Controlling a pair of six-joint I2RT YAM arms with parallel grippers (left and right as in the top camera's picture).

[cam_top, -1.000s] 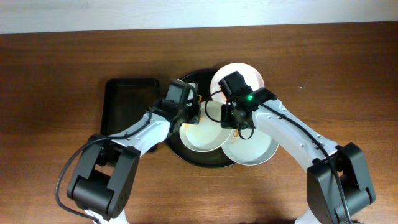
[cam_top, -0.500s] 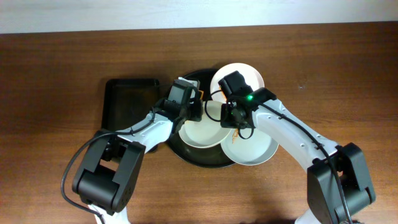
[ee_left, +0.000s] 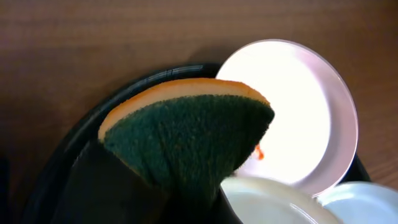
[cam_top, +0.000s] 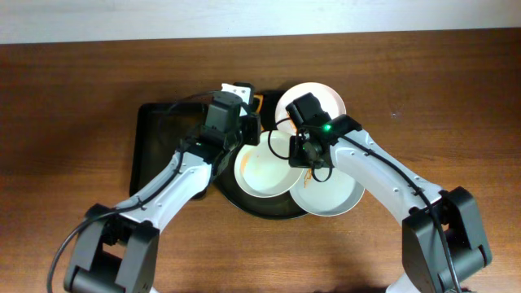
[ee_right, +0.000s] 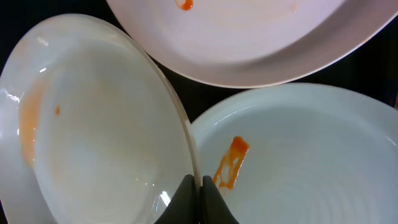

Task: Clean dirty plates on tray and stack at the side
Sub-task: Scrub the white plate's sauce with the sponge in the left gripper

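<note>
Two white plates lie on the round black tray (cam_top: 244, 199), and a third is held above it. My right gripper (cam_top: 304, 155) is shut on the rim of the middle plate (cam_top: 262, 172), which carries an orange smear (ee_right: 28, 124) on its left side. The near-right plate (cam_top: 334, 195) has an orange streak (ee_right: 231, 162), and the far plate (cam_top: 319, 96) a small orange spot. My left gripper (cam_top: 238, 120) is shut on a green sponge with an orange back (ee_left: 193, 130), held above the tray's far-left rim (ee_left: 93, 124), off the middle plate. Its jaws are hidden behind the sponge.
A smaller rectangular black tray (cam_top: 159, 138) lies just left of the round one, partly under my left arm. Brown wooden tabletop (cam_top: 440, 106) stretches to the right and along the near edge.
My left gripper has lifted the sponge off the middle plate and drawn back toward the tray's far-left rim. The right gripper keeps its pinch on the plate rim, unmoved.
</note>
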